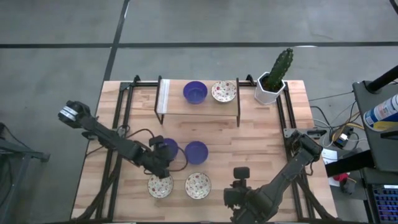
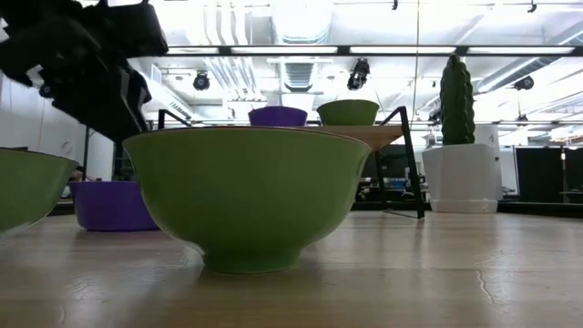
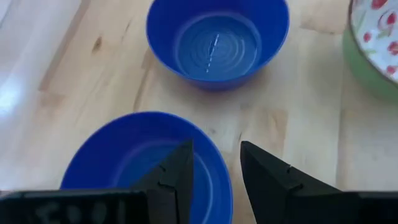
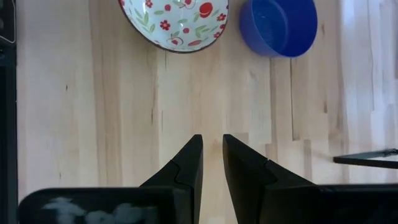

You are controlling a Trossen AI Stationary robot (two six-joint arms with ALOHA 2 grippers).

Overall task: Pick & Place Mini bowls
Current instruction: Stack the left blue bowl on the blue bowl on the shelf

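Two blue mini bowls sit side by side on the table; my left gripper (image 1: 164, 153) hangs open over the left one (image 3: 146, 162). One finger is over its hollow and one outside its rim, and I see no touch. The other blue bowl (image 1: 196, 151) stands just to its right. Two floral bowls (image 1: 160, 185) (image 1: 198, 185) rest nearer the front edge. A blue bowl (image 1: 195, 92) and a floral bowl (image 1: 224, 91) stand on the raised shelf (image 1: 171, 106) at the back. My right gripper (image 4: 212, 140) waits near the front edge, fingers almost together, empty.
A white hexagonal pot with a cactus (image 1: 272, 86) stands at the back right beside the shelf. Dark frame rails (image 1: 118, 118) run along the table's left and right sides. Bare wood lies between the shelf and the bowls.
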